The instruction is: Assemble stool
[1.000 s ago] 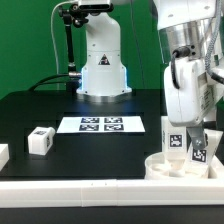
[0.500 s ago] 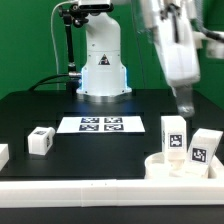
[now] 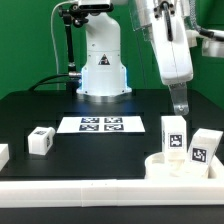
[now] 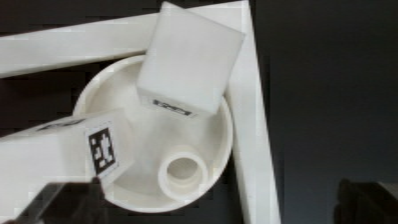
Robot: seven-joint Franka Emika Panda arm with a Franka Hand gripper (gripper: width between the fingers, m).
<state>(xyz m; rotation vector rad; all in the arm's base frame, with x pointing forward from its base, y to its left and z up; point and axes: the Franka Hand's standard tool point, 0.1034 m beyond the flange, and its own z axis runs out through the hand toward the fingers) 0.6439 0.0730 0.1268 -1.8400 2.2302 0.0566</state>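
The round white seat disc (image 3: pixel 168 166) lies at the front on the exterior view's right. Two chunky white legs sit in it, one (image 3: pixel 173 136) upright nearer the middle and one (image 3: pixel 204 149) further right, leaning, each with a marker tag. My gripper (image 3: pixel 179 101) hangs above them, apart from both, open and empty. In the wrist view the seat disc (image 4: pixel 171 120) shows from above with one leg (image 4: pixel 189 60) and the tagged leg (image 4: pixel 68 152) in it. My gripper (image 4: pixel 205 215) shows only as dark fingers (image 4: pixel 43 206) at the picture's corners, spread wide.
A loose tagged leg (image 3: pixel 40 140) lies on the black table at the exterior view's left, and another white part (image 3: pixel 3 155) sits at the left edge. The marker board (image 3: pixel 100 124) lies mid-table before the robot base (image 3: pixel 103 70). A white border rail (image 3: pixel 90 190) runs along the front.
My gripper was down at the leg on the seat disc a second ago. It has let go and risen well above it, then drifted slightly left. Both legs stay in the seat disc.
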